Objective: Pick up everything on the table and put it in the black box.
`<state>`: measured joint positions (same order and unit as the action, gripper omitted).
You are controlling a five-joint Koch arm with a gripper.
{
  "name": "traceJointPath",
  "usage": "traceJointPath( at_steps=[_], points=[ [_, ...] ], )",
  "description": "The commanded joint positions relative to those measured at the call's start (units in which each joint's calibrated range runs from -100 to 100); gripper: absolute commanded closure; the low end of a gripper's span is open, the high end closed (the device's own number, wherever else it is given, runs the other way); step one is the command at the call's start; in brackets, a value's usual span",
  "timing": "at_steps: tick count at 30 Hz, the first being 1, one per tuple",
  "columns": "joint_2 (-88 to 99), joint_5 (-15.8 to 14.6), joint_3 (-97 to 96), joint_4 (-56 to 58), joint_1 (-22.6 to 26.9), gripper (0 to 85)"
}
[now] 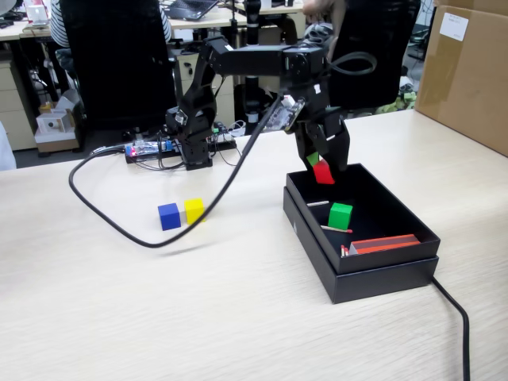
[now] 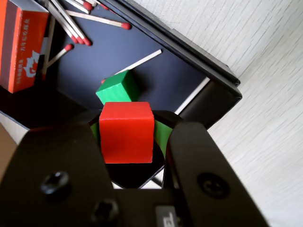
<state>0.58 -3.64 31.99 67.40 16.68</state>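
My gripper [image 1: 321, 168] is shut on the red cube [image 1: 323, 171] and holds it above the far end of the black box [image 1: 317, 254]. In the wrist view the red cube [image 2: 126, 132] sits between the green-padded jaws of the gripper [image 2: 128, 135], over the box's dark floor [image 2: 156, 78]. The green cube [image 1: 340, 215] lies inside the box, also seen in the wrist view [image 2: 118, 87] just beyond the red one. The blue cube [image 1: 169, 216] and yellow cube [image 1: 194, 209] sit side by side, almost touching, on the table [image 1: 143, 317], left of the box.
Matchsticks [image 2: 71, 26] and a red-orange packet [image 2: 21, 45] lie in the box. A black cable [image 1: 143, 230] loops over the table in front of the two cubes; another runs off the box's right corner [image 1: 456, 313]. A brown carton [image 1: 468, 71] stands at far right.
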Motion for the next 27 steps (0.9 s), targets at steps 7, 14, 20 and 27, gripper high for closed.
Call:
traceJointPath(
  at_steps=[7, 14, 20, 27],
  points=[
    [2.2, -0.3, -4.4, 0.3, -0.9, 77.9],
    [0.6, -0.3, -7.0, 0.1, -1.7, 69.3],
    [-1.0, -0.4, -5.8, -0.1, -1.4, 54.1],
    [8.3, -0.2, -3.9, -0.1, -2.5, 50.4]
  ],
)
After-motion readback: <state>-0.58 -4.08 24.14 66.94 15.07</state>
